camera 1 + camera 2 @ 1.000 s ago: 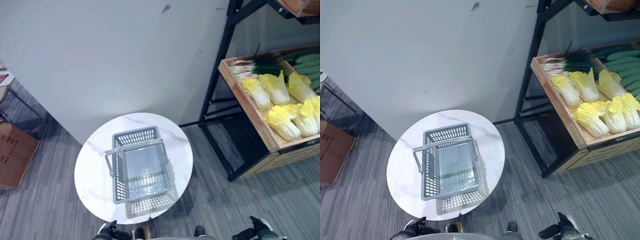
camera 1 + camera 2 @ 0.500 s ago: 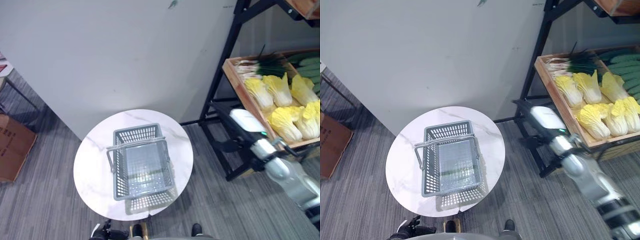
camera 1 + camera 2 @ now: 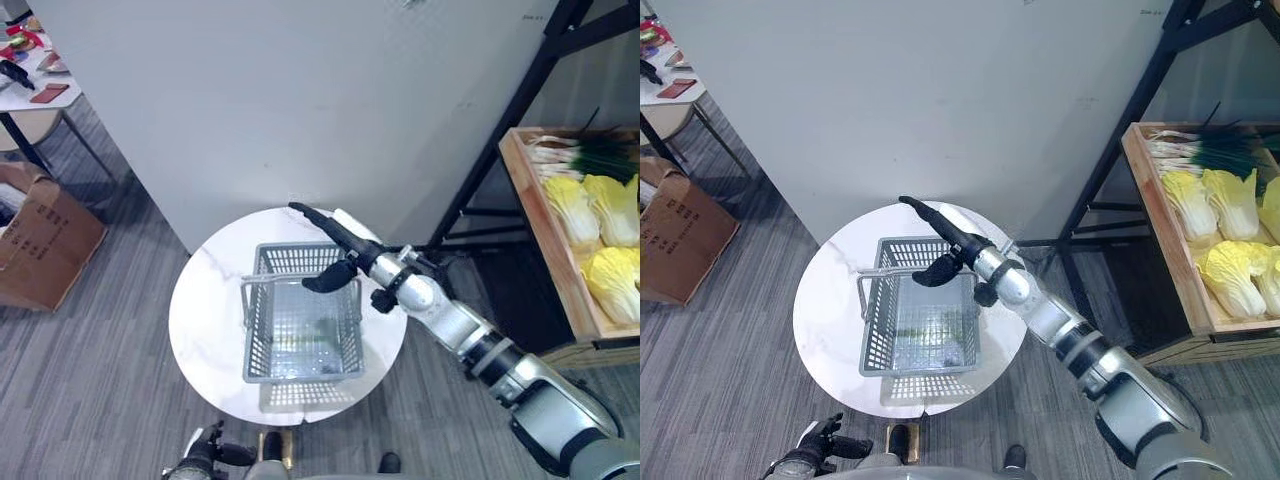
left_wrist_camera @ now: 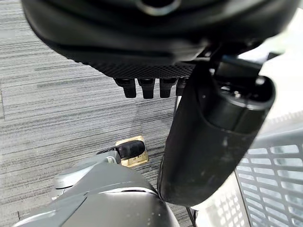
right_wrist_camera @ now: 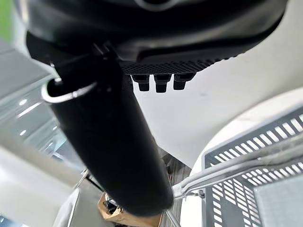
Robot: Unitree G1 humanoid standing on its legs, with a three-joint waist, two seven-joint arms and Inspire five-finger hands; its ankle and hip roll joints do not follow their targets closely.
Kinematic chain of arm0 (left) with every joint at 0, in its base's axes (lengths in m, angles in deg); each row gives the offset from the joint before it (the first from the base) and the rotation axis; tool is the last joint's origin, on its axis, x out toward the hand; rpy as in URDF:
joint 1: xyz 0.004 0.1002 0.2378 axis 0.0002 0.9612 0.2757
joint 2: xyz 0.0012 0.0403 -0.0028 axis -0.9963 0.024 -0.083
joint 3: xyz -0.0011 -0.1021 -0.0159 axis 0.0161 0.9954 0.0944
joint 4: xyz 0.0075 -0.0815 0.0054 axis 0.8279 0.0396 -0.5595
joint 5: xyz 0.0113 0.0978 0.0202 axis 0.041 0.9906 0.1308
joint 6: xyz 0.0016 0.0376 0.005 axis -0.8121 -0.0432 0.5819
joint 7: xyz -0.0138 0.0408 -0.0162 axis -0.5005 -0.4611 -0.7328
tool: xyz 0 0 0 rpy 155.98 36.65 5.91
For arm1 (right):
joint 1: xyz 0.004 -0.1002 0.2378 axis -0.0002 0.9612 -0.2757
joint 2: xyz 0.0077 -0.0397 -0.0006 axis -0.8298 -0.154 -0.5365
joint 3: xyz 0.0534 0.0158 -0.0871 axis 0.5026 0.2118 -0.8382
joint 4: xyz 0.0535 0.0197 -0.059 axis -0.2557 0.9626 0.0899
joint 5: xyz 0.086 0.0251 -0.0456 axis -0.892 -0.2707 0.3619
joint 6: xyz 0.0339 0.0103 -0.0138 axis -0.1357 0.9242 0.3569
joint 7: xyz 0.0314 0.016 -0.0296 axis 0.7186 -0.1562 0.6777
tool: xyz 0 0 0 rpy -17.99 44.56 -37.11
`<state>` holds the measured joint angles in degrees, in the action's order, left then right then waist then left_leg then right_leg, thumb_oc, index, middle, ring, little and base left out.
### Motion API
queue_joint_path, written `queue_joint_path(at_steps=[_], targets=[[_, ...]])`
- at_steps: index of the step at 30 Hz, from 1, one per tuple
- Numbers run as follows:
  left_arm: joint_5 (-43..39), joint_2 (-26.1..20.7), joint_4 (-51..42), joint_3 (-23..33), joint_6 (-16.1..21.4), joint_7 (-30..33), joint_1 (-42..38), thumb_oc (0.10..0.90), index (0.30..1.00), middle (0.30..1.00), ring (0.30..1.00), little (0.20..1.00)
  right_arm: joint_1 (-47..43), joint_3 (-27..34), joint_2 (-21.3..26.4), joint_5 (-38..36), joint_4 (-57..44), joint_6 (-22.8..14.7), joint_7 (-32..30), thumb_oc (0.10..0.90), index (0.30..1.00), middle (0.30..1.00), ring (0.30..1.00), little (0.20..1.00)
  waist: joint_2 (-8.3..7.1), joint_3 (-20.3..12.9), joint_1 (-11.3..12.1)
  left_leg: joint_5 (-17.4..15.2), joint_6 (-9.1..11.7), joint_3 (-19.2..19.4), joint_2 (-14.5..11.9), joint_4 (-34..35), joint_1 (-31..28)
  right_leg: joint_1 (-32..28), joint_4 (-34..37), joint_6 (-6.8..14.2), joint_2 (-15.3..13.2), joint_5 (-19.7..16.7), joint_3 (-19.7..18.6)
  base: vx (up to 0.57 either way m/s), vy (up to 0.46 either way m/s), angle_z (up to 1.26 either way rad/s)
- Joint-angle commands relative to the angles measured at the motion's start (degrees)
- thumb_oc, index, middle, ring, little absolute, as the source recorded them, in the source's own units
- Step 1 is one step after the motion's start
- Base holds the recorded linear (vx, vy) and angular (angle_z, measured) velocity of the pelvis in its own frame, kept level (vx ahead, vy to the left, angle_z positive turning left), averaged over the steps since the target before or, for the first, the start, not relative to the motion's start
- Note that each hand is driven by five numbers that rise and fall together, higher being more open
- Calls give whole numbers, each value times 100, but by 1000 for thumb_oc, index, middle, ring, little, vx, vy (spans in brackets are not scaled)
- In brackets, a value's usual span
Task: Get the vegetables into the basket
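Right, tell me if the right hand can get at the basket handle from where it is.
Probably yes. The right hand hangs open over the basket's far end, well above the raised handle, with nothing between them and the basket empty. It does not touch the handle yet.

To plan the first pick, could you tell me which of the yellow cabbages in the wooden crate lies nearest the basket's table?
The cabbage at the crate's near-left, just below the green onions. It lies closest to the crate's left wall, the side facing the round table; the others lie further right.

A grey plastic mesh basket (image 3: 300, 325) sits on a round white marble-veined worktop (image 3: 205, 320) above grey striped carpet (image 3: 90, 400). Pale yellow cabbages (image 3: 600, 235) and green-topped white scallions (image 3: 575, 152) fill a tan wooden crate (image 3: 545, 250); the black right hand (image 3: 335, 245) contrasts.
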<state>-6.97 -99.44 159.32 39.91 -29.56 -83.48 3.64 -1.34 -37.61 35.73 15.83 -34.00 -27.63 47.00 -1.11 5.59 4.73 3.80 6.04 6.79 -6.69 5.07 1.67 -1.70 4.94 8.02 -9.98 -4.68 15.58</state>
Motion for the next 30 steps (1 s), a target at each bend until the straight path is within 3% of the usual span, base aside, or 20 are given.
queue_joint_path(at_steps=[1,10,15,20,21,22,23,24,25,30], targets=[[-53,-214,487,-361,-93,73,-72,900,1000,1000,1000,1000,-1016,103,-77,-249,-28,-251,-366,900,1000,1000,1000,1000,-244,152,97,-21,25,-67,-14,-7,-53,168,-63,398,-494,-493,-143,-20,5,6],[-288,-380,369,-557,2,164,-310,900,1000,1000,1000,1000,-1607,44,-302,198,1548,-39,-752,900,1000,1000,1000,1000,-271,394,327,92,13,-266,34,-7,257,343,-107,403,-551,-548,-18,-39,10,10],[-322,-413,346,-588,34,199,-372,900,1000,1000,1000,1000,-1684,16,-280,337,1739,-11,-803,900,1000,1000,1000,1000,-249,456,360,131,13,-313,52,-7,351,411,-127,403,-572,-555,7,-28,16,7],[-240,-474,330,-687,48,180,-385,900,1000,1000,1000,1000,-1959,-506,-21,1288,2165,34,-739,900,1000,1000,1000,1000,-233,536,416,167,8,-377,78,-7,460,479,-141,409,-598,-574,34,5,23,6],[-199,-1247,1008,-772,-428,-7,-1699,900,1000,1000,1000,1000,-1892,-697,-81,1429,2150,36,-563,422,330,330,330,330,-247,440,135,147,36,-280,53,-7,420,496,-123,429,-581,-584,-56,52,36,6],[11,-514,894,-803,-46,388,-1022,900,1000,1000,1000,1000,-1757,-690,-268,1554,1952,54,-804,400,300,300,300,300,-337,445,141,118,39,-239,27,-7,397,513,-136,408,-574,-557,-89,68,7,19],[77,-160,692,-849,229,375,-712,900,1000,1000,1000,1000,-1558,-549,-328,1668,1842,-28,-934,400,300,300,300,300,-432,443,198,119,49,-272,20,-7,385,491,-132,399,-572,-530,-59,26,-72,9],[-43,71,625,-821,-331,641,-892,900,1000,1000,1000,1000,-1706,-753,-200,1711,2073,160,-1018,400,300,300,300,300,-462,413,228,85,37,-290,22,-7,379,471,-132,405,-570,-522,-62,16,-61,-20],[52,13,382,-891,-90,563,-688,900,1000,1000,1000,1000,-1757,-628,-130,1700,2074,179,-965,400,300,300,300,300,-429,408,296,114,26,-332,37,-7,438,485,-140,401,-590,-533,-15,1,-37,-45],[351,-145,670,-875,-7,483,-289,900,1000,1000,1000,1000,-1792,-744,179,2207,2343,-36,-1038,400,300,300,300,300,-442,410,451,107,17,-416,86,-7,417,376,-154,422,-620,-487,89,0,-6,10]])
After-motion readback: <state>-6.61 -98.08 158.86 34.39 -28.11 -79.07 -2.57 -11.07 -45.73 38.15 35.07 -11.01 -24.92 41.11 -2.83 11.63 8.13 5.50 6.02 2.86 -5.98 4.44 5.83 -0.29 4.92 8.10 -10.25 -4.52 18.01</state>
